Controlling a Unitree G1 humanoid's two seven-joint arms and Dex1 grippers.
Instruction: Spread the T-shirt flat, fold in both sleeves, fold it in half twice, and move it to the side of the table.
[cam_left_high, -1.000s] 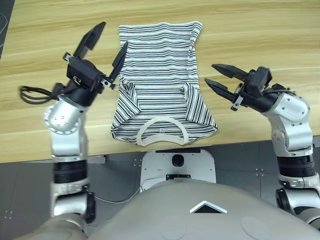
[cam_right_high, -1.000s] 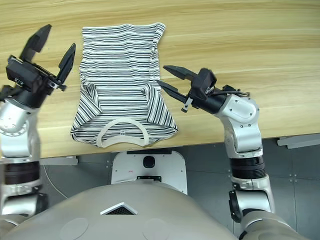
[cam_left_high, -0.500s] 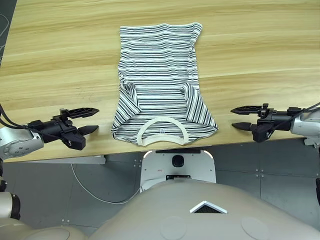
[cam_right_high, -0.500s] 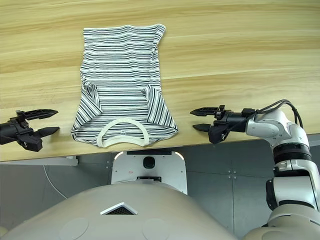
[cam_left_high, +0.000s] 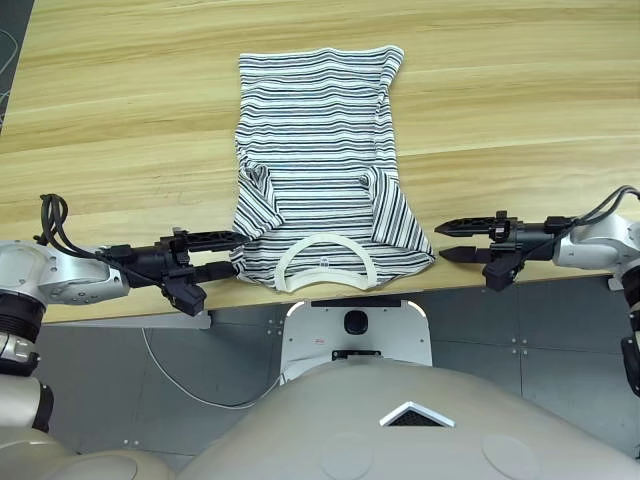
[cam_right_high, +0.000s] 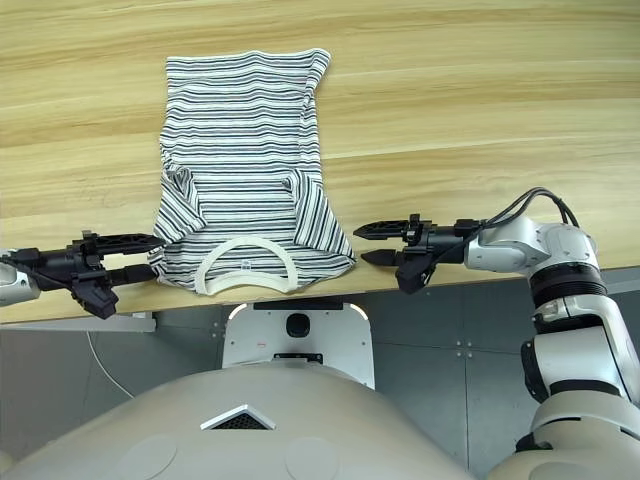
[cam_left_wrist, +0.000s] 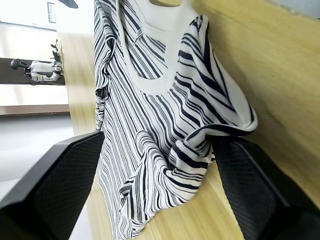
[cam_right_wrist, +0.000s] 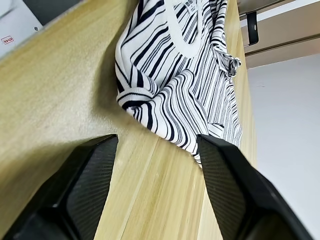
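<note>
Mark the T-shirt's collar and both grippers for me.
T-shirt collar (cam_left_high: 326, 238), left eye view, far arc of the white neckband.
left gripper (cam_left_high: 240, 252), left eye view, midway between its open fingertips, at the shirt's shoulder corner.
right gripper (cam_left_high: 440, 242), left eye view, midway between its open fingertips, beside the other shoulder.

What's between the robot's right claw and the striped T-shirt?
Just a short stretch of bare wooden table separates the open right gripper from the T-shirt's near corner, clearest in the right wrist view.

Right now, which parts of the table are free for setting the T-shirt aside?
Bare table lies left and right of the T-shirt. It is crowded at the near edge, where the left gripper and right gripper flank the collar end.
</note>
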